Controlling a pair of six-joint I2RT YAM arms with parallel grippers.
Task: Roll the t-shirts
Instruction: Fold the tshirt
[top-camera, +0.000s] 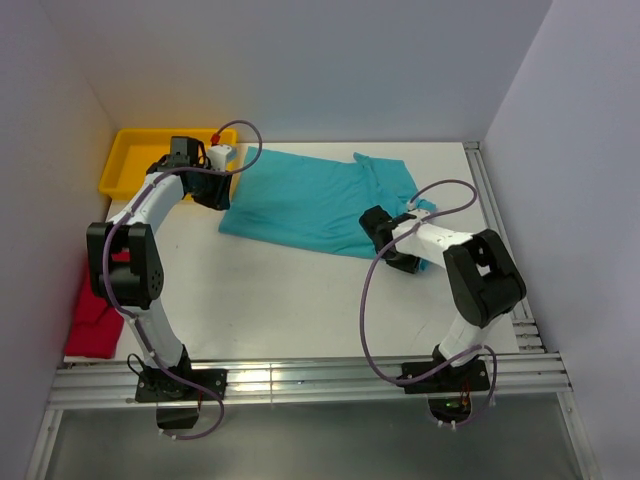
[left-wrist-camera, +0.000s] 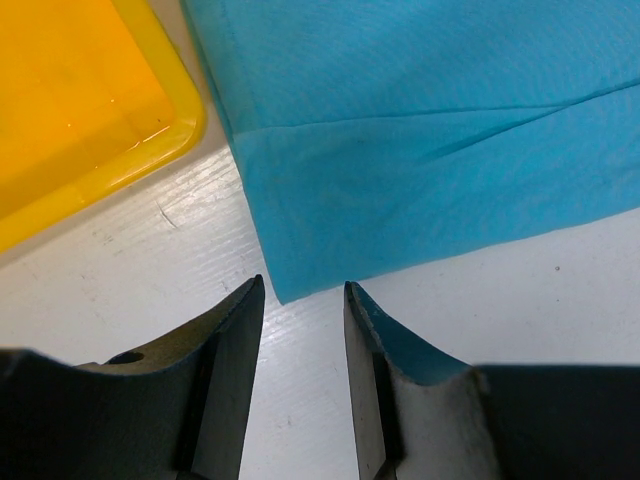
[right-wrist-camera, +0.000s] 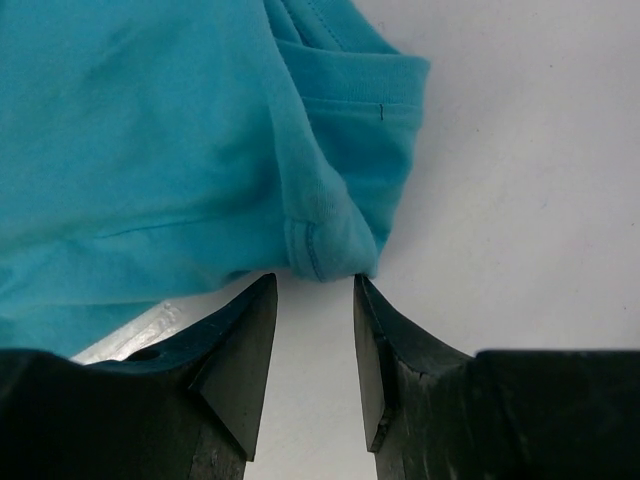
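Teal t-shirt: flat on white bench, beside yellow tray; red t-shirt: bunched, bench L edge; L gripper: jaws apart at teal corner; R gripper: jaws apart at sleeve; both empty

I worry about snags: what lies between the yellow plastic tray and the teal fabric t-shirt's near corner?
Only a bare strip of white tabletop, seen in the left wrist view, separates the yellow plastic tray from the teal fabric t-shirt.
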